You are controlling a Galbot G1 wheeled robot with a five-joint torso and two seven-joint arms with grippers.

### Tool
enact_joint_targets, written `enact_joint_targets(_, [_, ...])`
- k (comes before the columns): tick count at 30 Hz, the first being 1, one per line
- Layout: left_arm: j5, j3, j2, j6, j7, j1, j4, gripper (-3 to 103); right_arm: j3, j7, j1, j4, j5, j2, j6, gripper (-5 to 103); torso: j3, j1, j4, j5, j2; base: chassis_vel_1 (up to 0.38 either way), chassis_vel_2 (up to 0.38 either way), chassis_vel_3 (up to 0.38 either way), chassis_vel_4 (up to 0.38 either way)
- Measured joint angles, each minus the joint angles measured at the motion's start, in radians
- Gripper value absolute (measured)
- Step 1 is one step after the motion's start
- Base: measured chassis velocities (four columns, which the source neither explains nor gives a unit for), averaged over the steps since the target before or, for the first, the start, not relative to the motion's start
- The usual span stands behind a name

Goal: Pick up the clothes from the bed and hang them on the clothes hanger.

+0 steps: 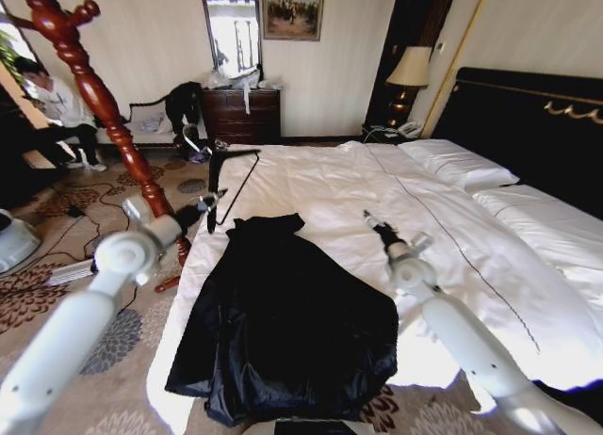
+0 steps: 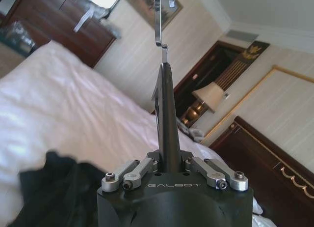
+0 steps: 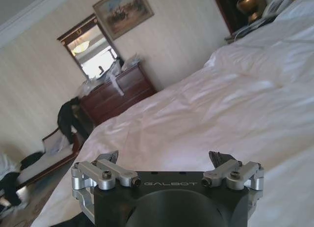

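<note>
White bed lies open right of the black coat. Coat stand rises close at left; a black hanger is held up in the left gripper just beyond the coat.

The black coat-like garment lies spread flat on the near corner of the wide white-sheeted bed, its shiny dark cloth rumpled, its hem hanging over the bed's near side edge. The reddish-brown turned-wood coat stand rises tilted beside the bed's left side.
</note>
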Motion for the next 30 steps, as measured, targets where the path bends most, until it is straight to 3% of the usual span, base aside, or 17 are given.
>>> enact_joint_targets(2, [0.006,-0.032,-0.022,0.017,0.025,0.062,-0.012,18,-0.061,0.011,0.045,-0.023,0.012,0.017,-0.013,100,0.0,0.0,-0.001,0.0008,0.0,0.0,0.0,0.0,0.0])
enact_joint_targets(4, [0.007,-0.039,-0.027,0.022,0.029,0.075,-0.014,18,-0.077,0.014,0.057,-0.031,0.011,0.023,-0.014,100,0.0,0.0,-0.001,0.0009,0.0,0.0,0.0,0.0,0.0])
enact_joint_targets(6, [0.028,-0.07,-0.059,0.046,0.056,0.165,-0.029,18,-0.14,0.04,0.11,-0.072,-0.004,0.061,-0.015,100,0.0,0.0,-0.0005,0.0005,0.0,0.0,0.0,0.0,0.0])
enact_joint_targets(11, [0.071,-0.078,-0.111,0.075,0.081,0.282,-0.065,18,-0.138,0.091,0.138,-0.103,-0.015,0.121,-0.01,100,0.0,0.0,-0.0009,0.0008,0.0,0.0,0.0,0.0,0.0])
enact_joint_targets(18, [0.09,-0.048,-0.141,0.093,0.009,0.385,-0.062,18,-0.135,0.105,0.112,-0.115,-0.075,0.109,-0.034,100,0.0,0.0,-0.0012,0.0006,0.0,0.0,0.0,0.0,0.0])
enact_joint_targets(27, [0.132,-0.089,-0.183,0.076,0.015,0.457,-0.059,18,-0.185,0.046,0.097,-0.136,-0.181,0.11,-0.027,100,0.0,0.0,-0.0009,0.0008,0.0,0.0,0.0,0.0,0.0])
enact_joint_targets(30, [0.182,-0.099,-0.202,0.076,0.022,0.483,-0.065,18,-0.225,0.03,0.105,-0.137,-0.194,0.116,-0.029,100,0.0,0.0,-0.0009,0.0008,0.0,0.0,0.0,0.0,0.0])
